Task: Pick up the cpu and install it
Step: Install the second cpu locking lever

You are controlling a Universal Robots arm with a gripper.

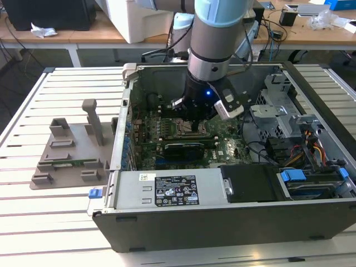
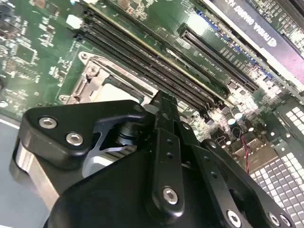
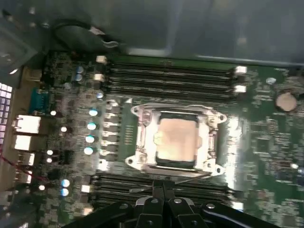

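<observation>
Count: one cpu (image 3: 176,138), one claw (image 3: 163,190) | Cpu: seated in the metal socket frame (image 3: 142,137) on the green motherboard (image 3: 266,142) | Claw: fingers pressed together, holding nothing, hovering just beside the socket | Container: open computer case (image 1: 222,222) holds the motherboard | Surface: white slatted worktop (image 1: 55,222), grey plastic tray (image 1: 69,158) beside the case.

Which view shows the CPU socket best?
The first wrist view: the CPU socket faces the camera whole, metal frame around a pale square. In the second wrist view the gripper covers part of it. In the exterior view the arm hides most of it.
</observation>
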